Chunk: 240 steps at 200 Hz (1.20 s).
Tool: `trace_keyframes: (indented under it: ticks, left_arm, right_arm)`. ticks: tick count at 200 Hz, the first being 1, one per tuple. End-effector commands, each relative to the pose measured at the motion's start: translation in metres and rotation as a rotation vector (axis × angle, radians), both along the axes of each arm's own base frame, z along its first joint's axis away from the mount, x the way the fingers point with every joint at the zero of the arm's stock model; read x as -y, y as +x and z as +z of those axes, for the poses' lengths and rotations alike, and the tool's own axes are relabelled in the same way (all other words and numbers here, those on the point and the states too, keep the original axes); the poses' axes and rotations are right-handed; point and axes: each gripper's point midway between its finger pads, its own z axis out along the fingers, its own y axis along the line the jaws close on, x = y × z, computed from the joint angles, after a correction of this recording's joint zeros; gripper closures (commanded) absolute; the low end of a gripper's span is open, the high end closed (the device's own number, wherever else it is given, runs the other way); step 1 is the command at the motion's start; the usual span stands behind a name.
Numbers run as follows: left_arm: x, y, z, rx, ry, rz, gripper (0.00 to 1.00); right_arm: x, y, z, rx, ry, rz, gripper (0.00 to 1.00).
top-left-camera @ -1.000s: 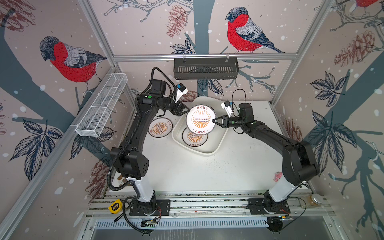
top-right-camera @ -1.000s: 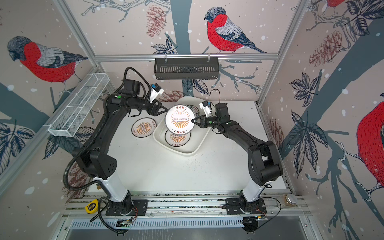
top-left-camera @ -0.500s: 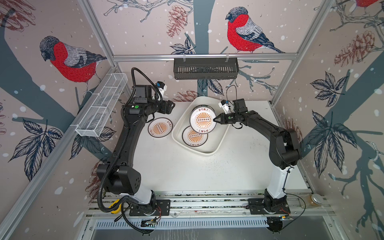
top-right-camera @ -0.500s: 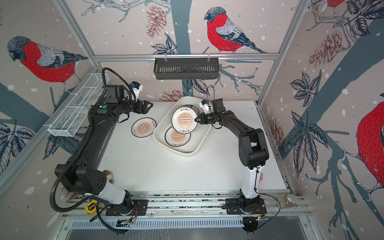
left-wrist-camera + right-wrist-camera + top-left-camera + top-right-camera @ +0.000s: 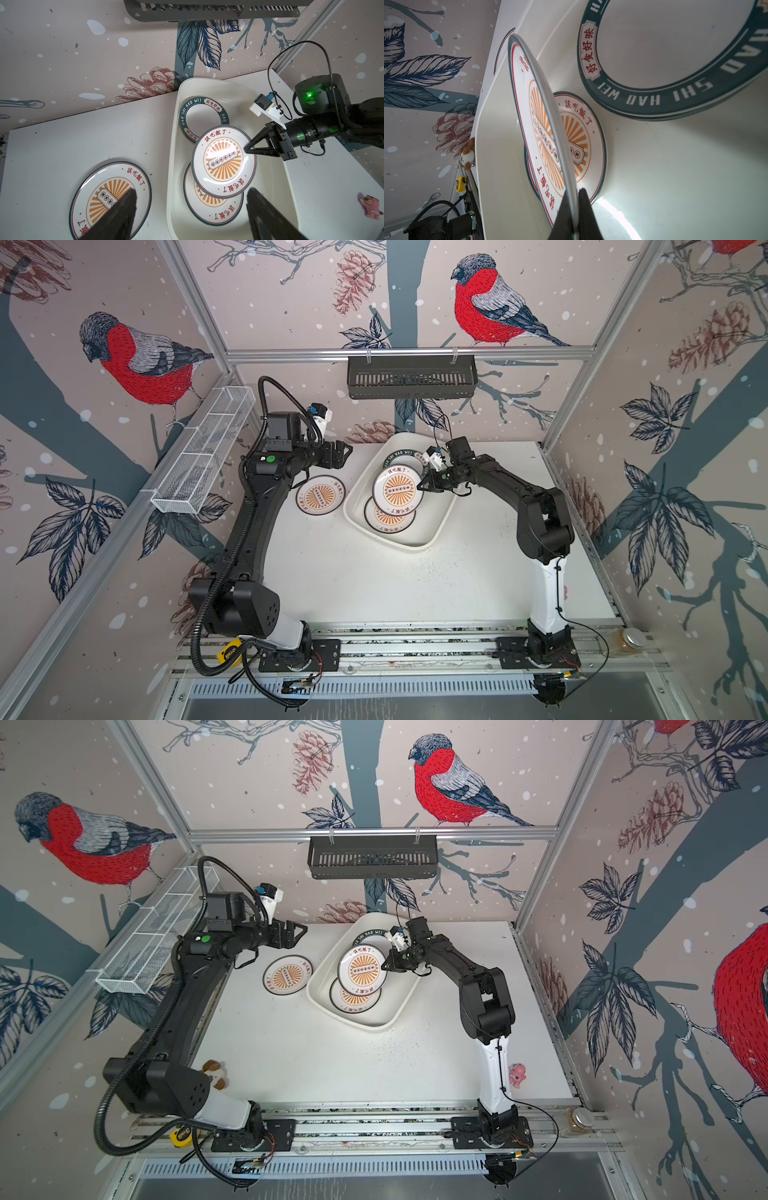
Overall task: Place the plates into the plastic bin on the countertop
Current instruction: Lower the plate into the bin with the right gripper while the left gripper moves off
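My right gripper (image 5: 420,486) (image 5: 574,195) is shut on the rim of a sunburst plate (image 5: 398,488) (image 5: 223,161), held tilted over the plastic bin (image 5: 436,514) (image 5: 270,187). Under it a second sunburst plate (image 5: 388,522) (image 5: 583,128) lies in the bin. Green-banded plates (image 5: 401,458) (image 5: 675,52) are stacked at the bin's far end. A third sunburst plate (image 5: 321,494) (image 5: 108,199) rests on the countertop (image 5: 374,580) left of the bin. My left gripper (image 5: 345,450) (image 5: 191,192) hangs open and empty behind that plate.
A black slatted basket (image 5: 411,375) hangs on the back wall and a white wire-mesh basket (image 5: 203,456) on the left wall. A plush toy (image 5: 214,1073) and a pink figure (image 5: 517,1074) sit near the front corners of the countertop.
My left gripper has drawn back leftward from the held plate's edge and opened wider. My right gripper has lowered that plate over the bin.
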Motion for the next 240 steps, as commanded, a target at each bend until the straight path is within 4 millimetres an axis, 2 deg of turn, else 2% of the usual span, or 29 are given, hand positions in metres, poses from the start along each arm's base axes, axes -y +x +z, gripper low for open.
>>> trace_keyframes:
  ticks: [1, 63, 134, 240]
  left_arm:
    - [0.005, 0.002, 0.017, 0.059, -0.035, -0.028, 0.18]
    - [0.005, 0.002, 0.036, 0.093, -0.027, -0.053, 0.17]
    - [0.007, 0.003, 0.037, 0.097, -0.036, -0.069, 0.17]
    - [0.007, 0.001, 0.04, 0.11, -0.038, -0.079, 0.17]
  right_arm:
    - [-0.009, -0.009, 0.002, -0.053, 0.028, 0.038, 0.97]
    - [-0.019, -0.019, -0.013, -0.122, -0.009, 0.076, 0.96]
    - [-0.023, -0.031, -0.024, -0.177, -0.023, 0.102, 0.93]
    - [-0.021, -0.03, -0.044, -0.227, -0.05, 0.085, 0.87]
